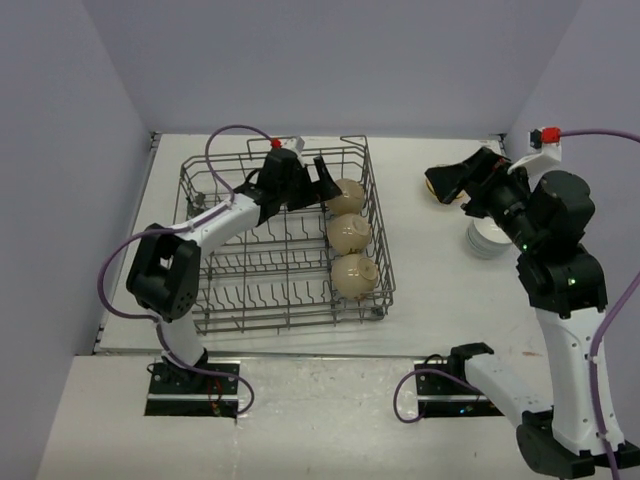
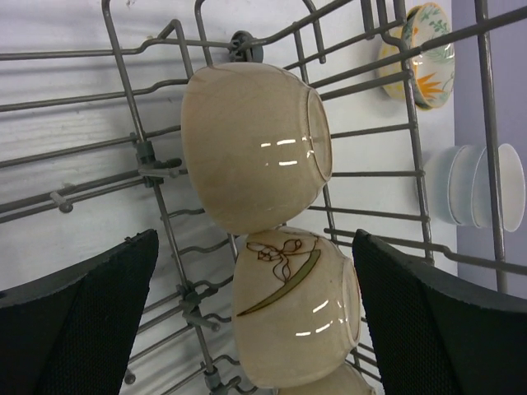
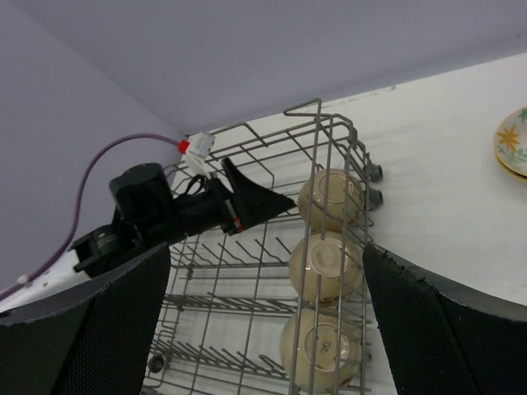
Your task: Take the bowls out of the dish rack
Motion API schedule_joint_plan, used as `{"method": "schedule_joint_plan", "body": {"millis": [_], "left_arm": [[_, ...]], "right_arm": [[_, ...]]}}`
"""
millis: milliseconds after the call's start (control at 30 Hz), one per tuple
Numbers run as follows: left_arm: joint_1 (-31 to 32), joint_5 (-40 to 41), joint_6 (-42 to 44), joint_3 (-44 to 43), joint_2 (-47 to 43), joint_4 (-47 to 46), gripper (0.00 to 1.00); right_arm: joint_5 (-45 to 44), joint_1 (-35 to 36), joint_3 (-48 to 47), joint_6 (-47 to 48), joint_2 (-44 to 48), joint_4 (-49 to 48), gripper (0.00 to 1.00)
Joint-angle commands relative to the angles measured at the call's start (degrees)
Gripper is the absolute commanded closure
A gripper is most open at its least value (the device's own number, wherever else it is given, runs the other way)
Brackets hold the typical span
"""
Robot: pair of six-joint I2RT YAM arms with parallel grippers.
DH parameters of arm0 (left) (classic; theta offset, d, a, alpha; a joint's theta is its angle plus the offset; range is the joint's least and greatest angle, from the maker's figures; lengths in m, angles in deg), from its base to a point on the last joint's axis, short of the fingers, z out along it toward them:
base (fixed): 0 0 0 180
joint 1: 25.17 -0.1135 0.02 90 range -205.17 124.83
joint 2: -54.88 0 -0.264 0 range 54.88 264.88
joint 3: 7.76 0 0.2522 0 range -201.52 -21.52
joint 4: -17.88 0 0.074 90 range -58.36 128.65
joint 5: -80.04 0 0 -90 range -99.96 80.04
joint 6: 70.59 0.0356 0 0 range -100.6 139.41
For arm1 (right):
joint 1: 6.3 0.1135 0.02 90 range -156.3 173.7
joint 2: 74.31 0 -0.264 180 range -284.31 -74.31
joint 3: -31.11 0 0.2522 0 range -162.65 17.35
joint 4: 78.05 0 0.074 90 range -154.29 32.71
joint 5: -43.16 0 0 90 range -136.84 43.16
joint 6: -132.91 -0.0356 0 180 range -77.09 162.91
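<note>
The grey wire dish rack [image 1: 290,320] stands left of centre. Three beige bowls lie in a row along its right side: the far one [image 1: 346,196], the middle one [image 1: 349,233], the near one [image 1: 354,276]. My left gripper [image 1: 308,195] is open and empty inside the rack, just left of the far bowl. In the left wrist view its jaws straddle the flower-painted beige bowl [image 2: 296,317] without touching it. My right gripper [image 1: 455,188] is open and empty above the yellow bowl [image 2: 420,53] on the table. The white bowls [image 1: 487,238] are stacked to the right.
The rack's upright tines and side wires [image 3: 317,164] stand between the bowls and the table on the right. The yellow bowl [image 3: 512,141] and the white stack [image 2: 478,185] sit on the table right of the rack. Purple walls close in the back and sides.
</note>
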State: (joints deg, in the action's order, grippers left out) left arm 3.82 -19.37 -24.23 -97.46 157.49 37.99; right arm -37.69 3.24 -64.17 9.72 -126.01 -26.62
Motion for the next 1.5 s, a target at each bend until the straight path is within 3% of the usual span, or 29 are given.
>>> {"method": "schedule_joint_plan", "body": {"millis": [0,200,567,833,1067,1100,1200,1467], "left_arm": [[-0.25,-0.08,-2.68,-1.40,1.89,-7.56,0.00],[-0.25,-2.98,-3.56,-0.87,5.05,-14.25,0.00],[-0.52,-3.07,-4.97,-2.37,8.57,-14.52,0.01],[-0.69,-7.11,-7.16,1.32,8.66,-24.62,0.03],[-0.69,-8.87,-8.57,1.85,9.10,-28.76,0.11],[-0.69,-9.05,-8.48,1.94,9.01,-29.37,0.16],[-0.69,-9.92,-8.48,2.03,9.01,-30.69,0.21],[-0.69,-10.98,-10.59,1.68,11.74,-35.70,0.25]], "right_arm": [[5.26,0.21,-0.75,0.41,2.39,-2.86,0.01],[7.63,0.22,-1.10,0.93,3.54,-2.86,0.01],[7.99,0.48,-2.68,1.02,3.71,-2.86,0.01],[8.61,0.74,-2.59,1.37,3.10,-2.87,0.01],[7.38,0.83,-2.33,1.72,4.15,-2.95,0.01],[7.64,0.83,-2.25,1.72,4.07,-2.95,0.01],[8.51,0.92,-2.33,1.81,3.80,-2.95,0.01],[8.69,1.27,-2.60,2.43,3.89,-2.95,0.01]]}}
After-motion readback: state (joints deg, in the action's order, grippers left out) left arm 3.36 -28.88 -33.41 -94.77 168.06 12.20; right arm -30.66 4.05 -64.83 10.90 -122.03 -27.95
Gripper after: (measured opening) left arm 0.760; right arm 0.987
